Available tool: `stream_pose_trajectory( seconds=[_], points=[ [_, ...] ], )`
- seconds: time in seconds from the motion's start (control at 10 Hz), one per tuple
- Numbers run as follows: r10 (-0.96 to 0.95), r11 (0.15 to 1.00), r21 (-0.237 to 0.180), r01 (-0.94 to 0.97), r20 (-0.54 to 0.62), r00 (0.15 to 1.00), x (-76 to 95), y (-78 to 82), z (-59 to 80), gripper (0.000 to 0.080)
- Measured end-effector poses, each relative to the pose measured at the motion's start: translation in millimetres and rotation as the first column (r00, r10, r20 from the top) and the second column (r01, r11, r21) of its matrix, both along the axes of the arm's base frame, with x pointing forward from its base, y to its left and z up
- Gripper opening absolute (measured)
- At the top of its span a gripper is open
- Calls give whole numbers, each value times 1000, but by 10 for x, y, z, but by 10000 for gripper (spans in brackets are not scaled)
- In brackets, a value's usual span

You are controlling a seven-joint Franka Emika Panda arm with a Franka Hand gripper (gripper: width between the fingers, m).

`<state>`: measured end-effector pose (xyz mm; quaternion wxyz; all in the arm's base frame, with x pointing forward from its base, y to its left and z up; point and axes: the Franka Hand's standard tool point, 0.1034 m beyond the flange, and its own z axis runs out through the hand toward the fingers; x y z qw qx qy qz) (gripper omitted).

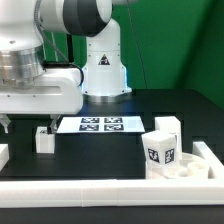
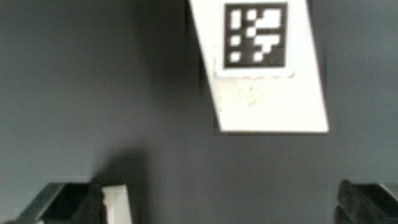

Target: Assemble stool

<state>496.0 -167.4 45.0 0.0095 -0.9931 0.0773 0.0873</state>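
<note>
My gripper hangs low over the black table at the exterior view's left, open and empty. A white stool leg lies just beside it. In the wrist view a white leg with a black-and-white tag lies on the table beyond my fingertips, outside the wide gap of my gripper. At the exterior view's right the round seat lies flat, with a tagged leg on it and another leg behind.
The marker board lies flat at the table's middle, before the robot base. A long white rail runs along the front and turns up at the right. A small white piece sits at the left edge.
</note>
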Motion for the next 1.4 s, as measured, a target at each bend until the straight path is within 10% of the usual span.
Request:
stream_pose_trajectory(
  seconds=[0.8, 1.1, 1.4],
  points=[
    [93, 989, 139, -40, -399, 912, -131, 199, -50, 649],
    [19, 1000, 28, -3, -596, 803, -159, 160, -126, 649],
    [36, 999, 40, -15, -606, 795, -135, 150, -156, 649]
  ],
)
